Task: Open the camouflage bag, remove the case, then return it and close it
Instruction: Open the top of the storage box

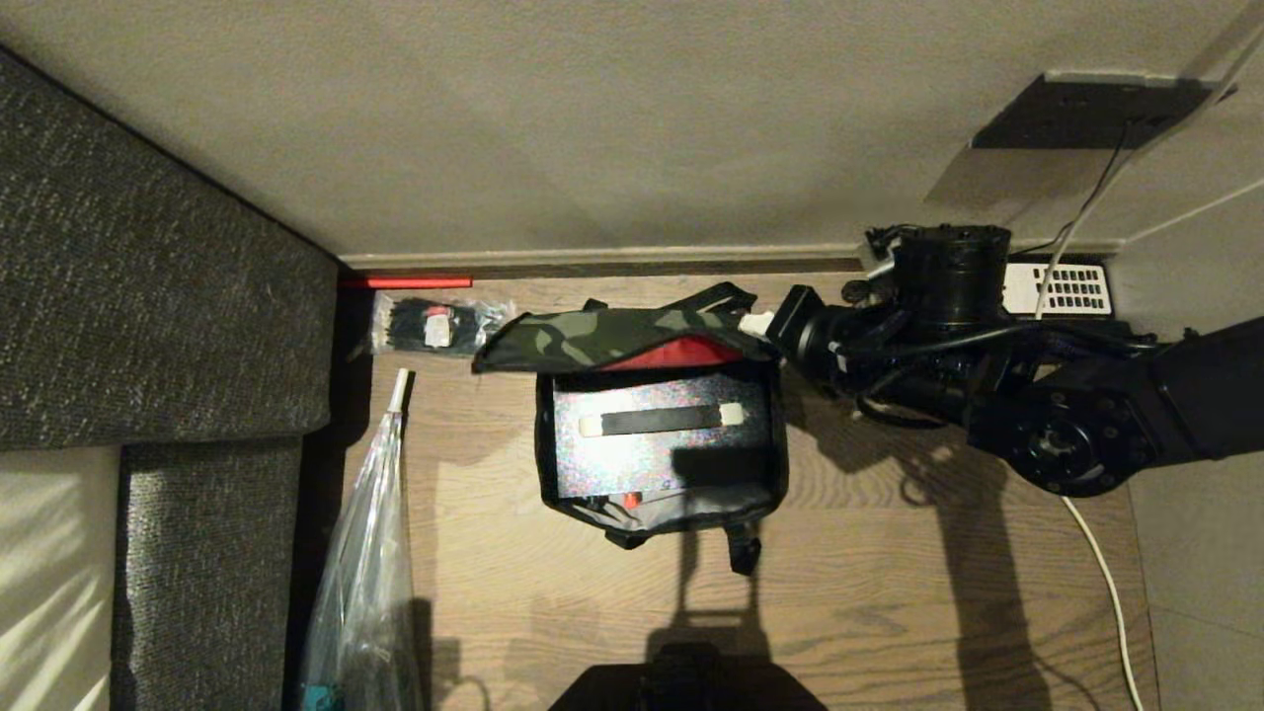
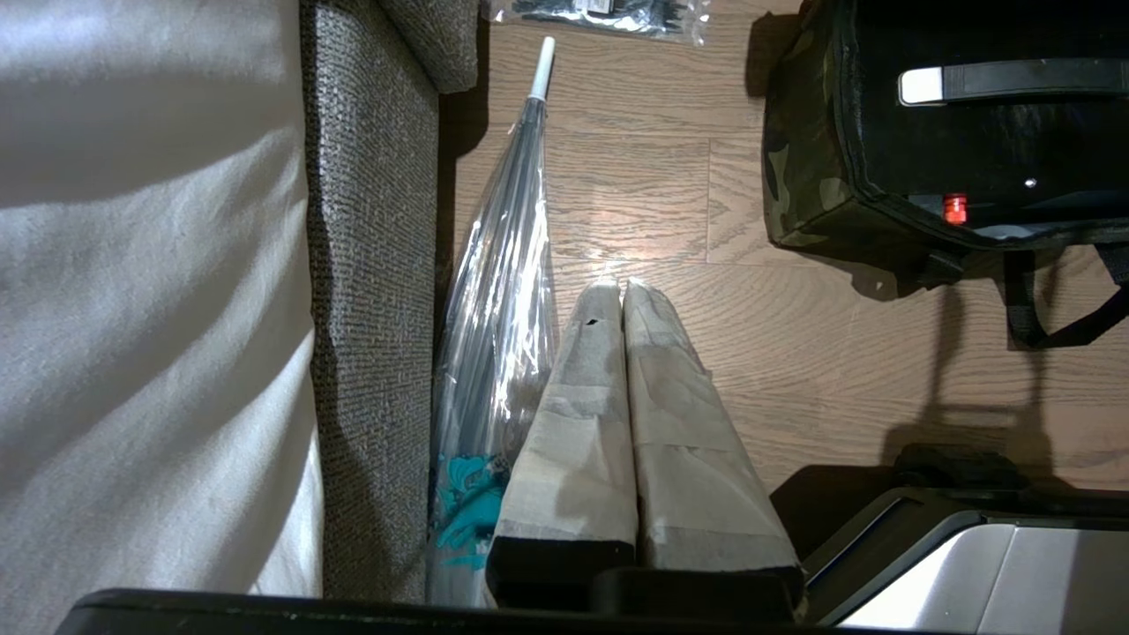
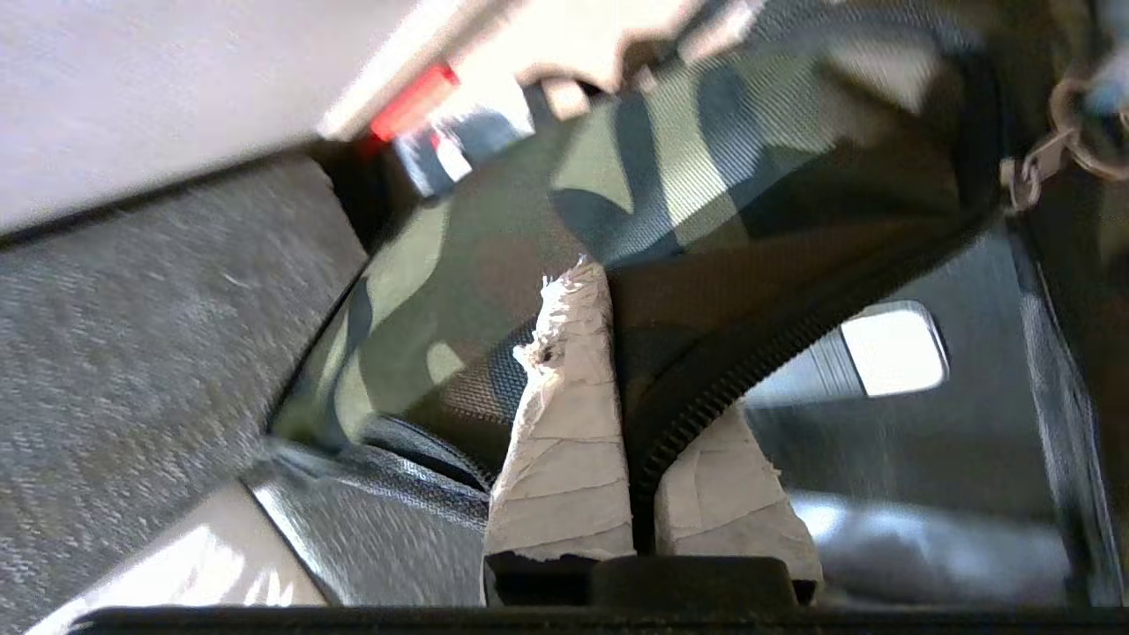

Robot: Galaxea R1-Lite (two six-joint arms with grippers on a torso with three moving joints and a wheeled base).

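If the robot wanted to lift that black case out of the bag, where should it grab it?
Probably by the black strap handle across the top of the case, coming straight down from above: the camouflage bag walls enclose its sides, leaving only the top exposed.

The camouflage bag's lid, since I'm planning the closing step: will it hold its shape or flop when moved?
Probably floppy: the lid sags and creases where the right gripper pinches its zipped edge. Its fabric looks thin, so likely light. Released, it would probably drop over the case in the camouflage bag unevenly.
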